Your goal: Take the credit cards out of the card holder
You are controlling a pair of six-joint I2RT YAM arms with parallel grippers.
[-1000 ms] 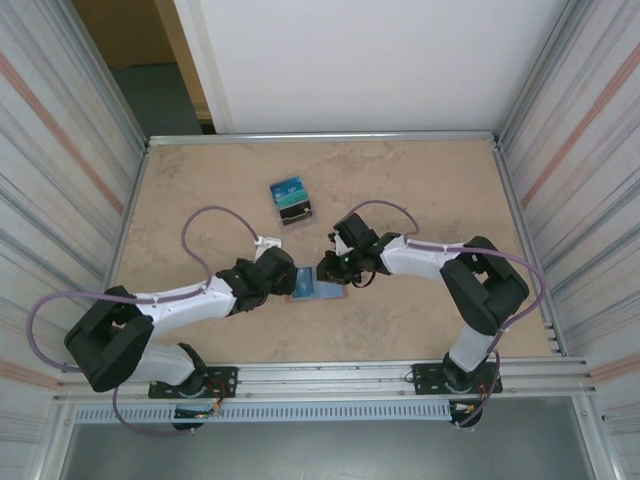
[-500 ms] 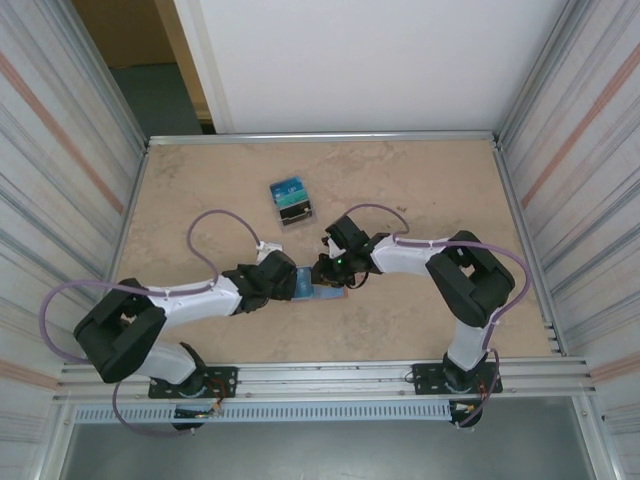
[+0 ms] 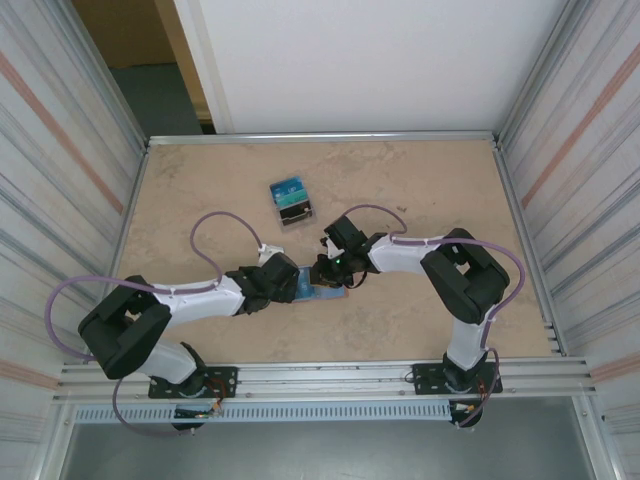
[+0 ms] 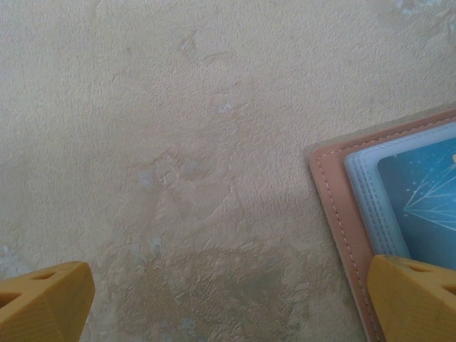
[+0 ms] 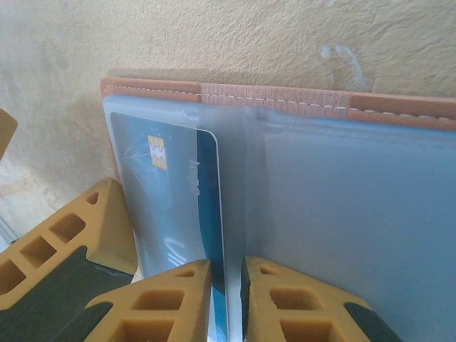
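At bottom middle, the right gripper (image 5: 225, 299) is slightly open over the edge of 1 thin, likely slippery credit card (image 5: 174, 214); the left gripper (image 4: 229, 298) is gaping.

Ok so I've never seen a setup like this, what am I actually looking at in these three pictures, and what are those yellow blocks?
These are two robot arms bolted to a table, each ending in a two-finger hand. The yellow blocks are the fingers. The wide picture looks down from above. The other two come from small cameras on each wrist, looking past the fingers.

On the table lies an open pink card holder with clear sleeves. Farther back is a small dark stand holding blue cards.

The left hand is wide open, with one fingertip at the holder's edge, perhaps steadying it. The right hand is slightly open over the edge of a blue credit card in its sleeve, apparently to pull it out.
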